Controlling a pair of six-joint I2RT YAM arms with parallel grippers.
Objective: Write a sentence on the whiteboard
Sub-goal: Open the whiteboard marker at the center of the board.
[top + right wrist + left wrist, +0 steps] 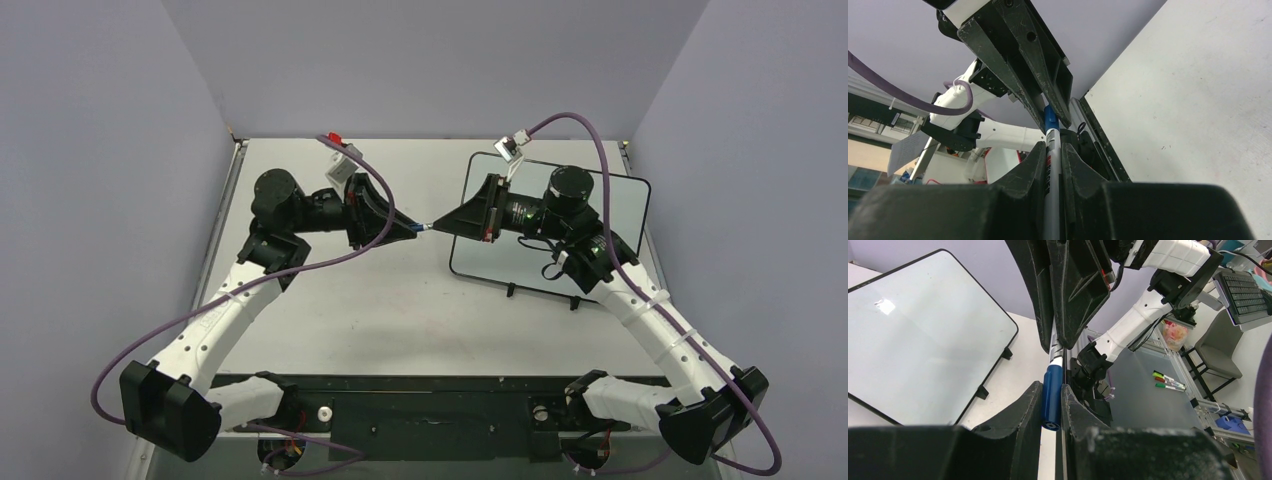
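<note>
The whiteboard [625, 205] lies flat at the table's right, partly under my right arm, with its black feet toward me. In the left wrist view the whiteboard [923, 335] is blank, and the sentence is not in view. Both grippers meet in mid-air over the table's middle, tip to tip, on one marker [425, 227]. My left gripper [1052, 390] is shut on its blue cap [1052, 395]. My right gripper [1053, 150] is shut on its white barrel [1052, 170], and the blue cap [1049, 119] shows beyond it between the left fingers.
Purple walls close in the table at the back and on both sides. A black rail [430, 400] runs along the near edge between the arm bases. Beyond the table, several spare markers [1168, 381] lie on a grey surface.
</note>
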